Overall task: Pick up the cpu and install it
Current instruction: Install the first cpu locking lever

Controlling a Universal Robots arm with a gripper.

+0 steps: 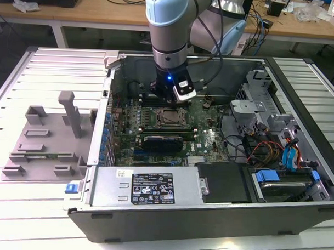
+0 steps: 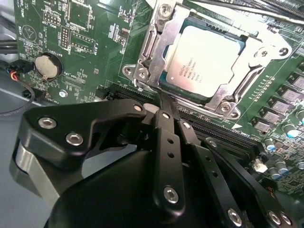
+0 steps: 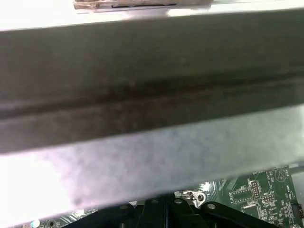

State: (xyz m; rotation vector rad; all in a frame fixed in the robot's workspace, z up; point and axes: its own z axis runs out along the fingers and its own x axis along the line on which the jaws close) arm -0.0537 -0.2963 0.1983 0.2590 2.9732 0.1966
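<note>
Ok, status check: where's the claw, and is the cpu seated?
Claw over the motherboard, beside the socket frame. Cpu lying in the socket, silver top up. Claw not holding it.

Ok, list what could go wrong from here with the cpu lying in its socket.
1. The gripper tip sits right at the socket frame edge; a sideways drift could scrape it or nudge the cpu.
2. Whether the cpu lies fully flat can't be told; pressing down might damage it.
</note>
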